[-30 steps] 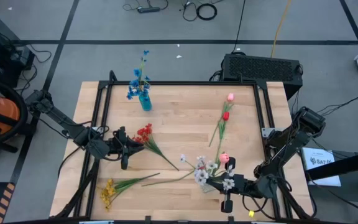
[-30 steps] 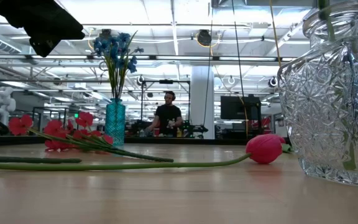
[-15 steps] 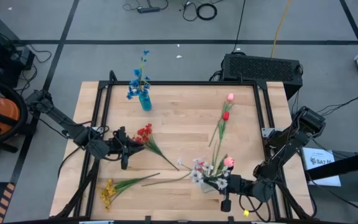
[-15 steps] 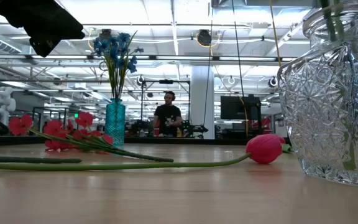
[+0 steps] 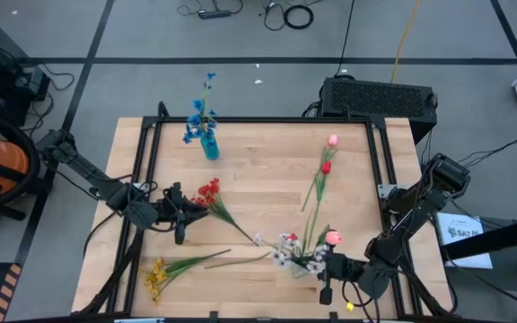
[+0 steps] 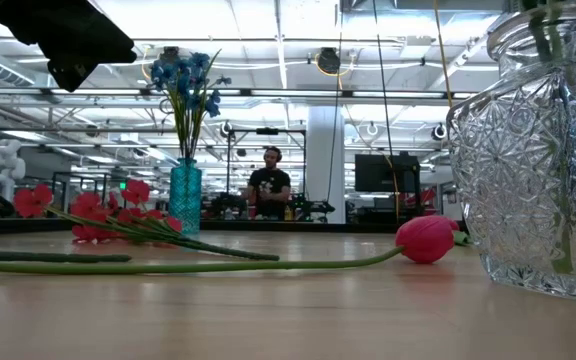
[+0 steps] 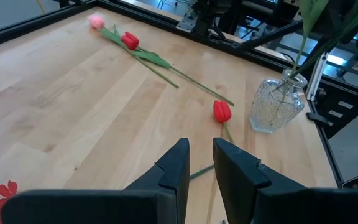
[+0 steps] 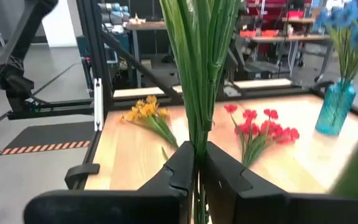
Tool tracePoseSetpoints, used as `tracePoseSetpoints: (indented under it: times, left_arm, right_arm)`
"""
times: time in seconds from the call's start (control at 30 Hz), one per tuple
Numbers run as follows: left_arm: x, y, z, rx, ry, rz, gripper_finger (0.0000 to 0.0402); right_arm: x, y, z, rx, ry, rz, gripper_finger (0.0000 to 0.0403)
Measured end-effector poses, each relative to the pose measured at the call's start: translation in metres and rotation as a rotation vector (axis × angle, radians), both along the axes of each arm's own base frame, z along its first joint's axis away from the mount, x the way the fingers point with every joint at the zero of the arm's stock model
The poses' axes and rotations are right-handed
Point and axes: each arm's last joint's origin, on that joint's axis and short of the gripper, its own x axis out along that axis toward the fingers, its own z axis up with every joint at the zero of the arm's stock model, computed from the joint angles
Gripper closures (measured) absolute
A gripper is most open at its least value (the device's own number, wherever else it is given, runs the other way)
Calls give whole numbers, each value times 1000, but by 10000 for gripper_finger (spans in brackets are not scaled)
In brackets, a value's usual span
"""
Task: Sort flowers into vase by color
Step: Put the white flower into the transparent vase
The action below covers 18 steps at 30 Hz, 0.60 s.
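My right gripper (image 8: 197, 163) pinches a bunch of green stems (image 8: 199, 74) above the clear glass vase (image 5: 305, 266) at the table's near edge. My left gripper (image 7: 199, 163), fingers slightly apart, idles beside the red cluster (image 5: 208, 191).

Right gripper (image 8: 197, 167) is closed on a bunch of green stems (image 8: 199, 68) standing upright between its fingers. Beyond lie yellow sprigs (image 8: 143, 111) and red clusters (image 8: 260, 127) on the table (image 8: 303, 163); blue sprays (image 8: 348, 28) stand in a teal vase (image 8: 332, 107).

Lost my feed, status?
Right gripper shut on white flower stems over clear glass vase. Left gripper idle beside red cluster. Nothing blocking.
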Motion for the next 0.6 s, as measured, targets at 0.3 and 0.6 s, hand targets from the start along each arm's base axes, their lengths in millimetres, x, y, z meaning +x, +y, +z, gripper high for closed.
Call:
tracePoseSetpoints:
  times: [0.3,0.6]
  left_arm:
    - [0,0,0,13,1,-3,324]
    - [0,0,0,14,0,0,324]
  right_arm:
    - [-1,-1,-5,36,28,-12,380]
    - [3,-2,-6,66,46,43,380]
